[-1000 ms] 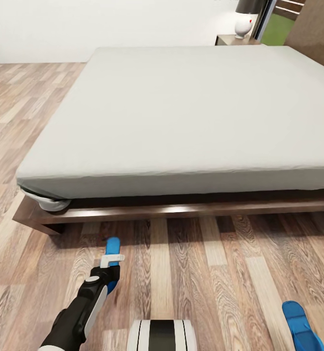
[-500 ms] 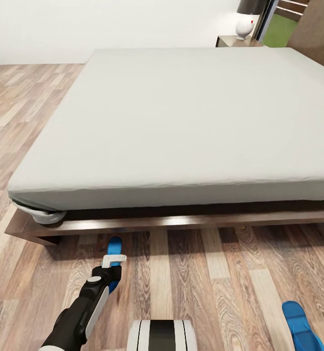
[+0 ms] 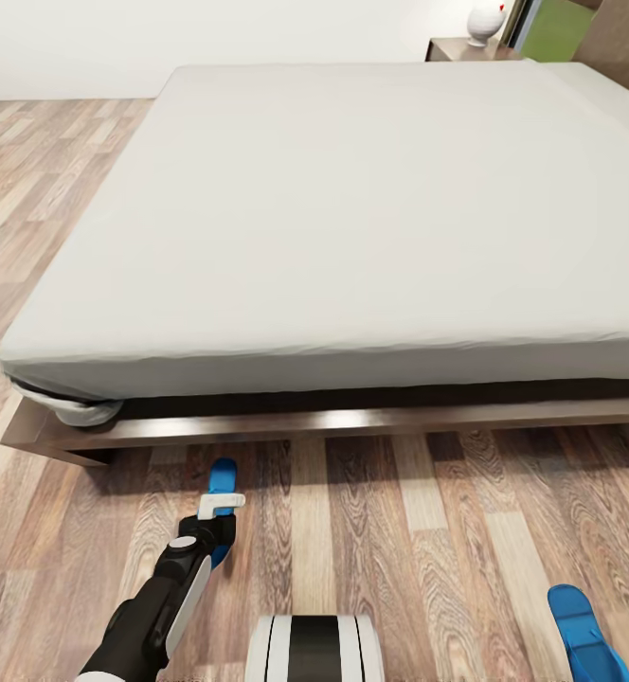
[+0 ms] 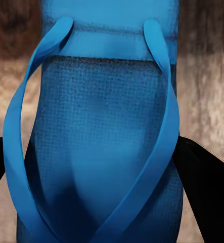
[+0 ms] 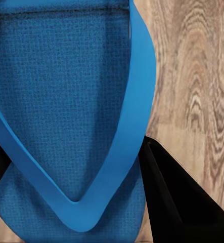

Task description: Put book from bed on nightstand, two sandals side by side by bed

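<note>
The left gripper (image 3: 222,505) is closed on 1 blue sandal (image 3: 222,476), held over the floor (image 3: 371,530) just in front of the bed (image 3: 352,218). The right gripper's fingers (image 5: 177,202) flank the second sandal (image 3: 580,630), near the robot's right side; whether they clamp it, I cannot tell. A nightstand (image 3: 466,47) stands beyond the bed's far corner.

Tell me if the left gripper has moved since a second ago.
Yes, slightly toward the bed frame: the gap between it and the left gripper with its sandal has shrunk. The whole view shifted too.
</note>
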Tool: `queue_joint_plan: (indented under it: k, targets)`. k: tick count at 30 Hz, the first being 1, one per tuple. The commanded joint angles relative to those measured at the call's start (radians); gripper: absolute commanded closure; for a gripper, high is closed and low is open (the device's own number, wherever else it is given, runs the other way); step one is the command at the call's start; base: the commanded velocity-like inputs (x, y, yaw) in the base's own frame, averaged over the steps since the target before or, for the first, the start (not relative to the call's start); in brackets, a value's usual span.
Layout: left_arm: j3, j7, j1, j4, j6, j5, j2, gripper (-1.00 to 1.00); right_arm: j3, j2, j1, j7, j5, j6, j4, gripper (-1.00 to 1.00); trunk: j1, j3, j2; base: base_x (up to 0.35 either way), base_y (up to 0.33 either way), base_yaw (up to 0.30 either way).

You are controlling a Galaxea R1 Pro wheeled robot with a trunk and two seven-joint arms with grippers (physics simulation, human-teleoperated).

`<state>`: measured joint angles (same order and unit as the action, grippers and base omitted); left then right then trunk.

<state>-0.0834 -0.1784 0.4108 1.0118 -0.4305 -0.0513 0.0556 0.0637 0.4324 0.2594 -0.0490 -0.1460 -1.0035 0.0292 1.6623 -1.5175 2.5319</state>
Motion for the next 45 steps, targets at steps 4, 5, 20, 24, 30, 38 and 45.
queue_joint_plan:
  k: [4, 5, 20, 24, 30, 38, 45]
  targets:
    - [-0.003, -0.009, 0.000, 0.004, -0.003, -0.004, 0.000, 1.00, 0.007, 0.000, 0.001, -0.005, -0.009, -0.004, 0.003, 1.00, 0.002, -0.016, 0.001, 0.000, 0.000, 0.000]
    - [-0.003, -0.009, -0.001, 0.006, -0.003, -0.004, 0.000, 1.00, 0.007, 0.000, 0.001, -0.005, -0.009, -0.004, 0.003, 1.00, 0.002, -0.020, 0.001, 0.000, 0.000, 0.000]
    - [-0.004, -0.010, -0.008, 0.007, 0.061, -0.004, -0.001, 1.00, 0.007, 0.000, 0.001, -0.005, -0.009, -0.006, 0.003, 1.00, 0.009, -0.078, 0.005, 0.000, 0.000, 0.000]
    - [-0.004, -0.012, -0.009, 0.007, 0.073, -0.004, -0.001, 1.00, 0.007, 0.000, 0.001, -0.005, -0.009, -0.006, 0.003, 1.00, 0.011, -0.093, 0.006, 0.000, 0.000, 0.000]
    - [-0.004, -0.011, -0.010, 0.006, 0.097, -0.004, 0.000, 1.00, 0.007, 0.000, 0.001, -0.005, -0.009, -0.006, 0.003, 1.00, 0.013, -0.117, 0.007, 0.000, 0.000, 0.000]
    - [-0.004, -0.009, -0.010, 0.007, 0.106, -0.004, 0.000, 1.00, 0.007, 0.000, 0.001, -0.005, -0.009, -0.006, 0.003, 1.00, 0.015, -0.128, 0.008, 0.000, 0.000, 0.000]
    - [-0.004, -0.009, -0.010, 0.008, 0.106, -0.004, 0.000, 1.00, 0.007, 0.000, 0.001, -0.005, -0.009, -0.006, 0.003, 1.00, 0.018, -0.155, 0.010, 0.000, 0.000, 0.000]
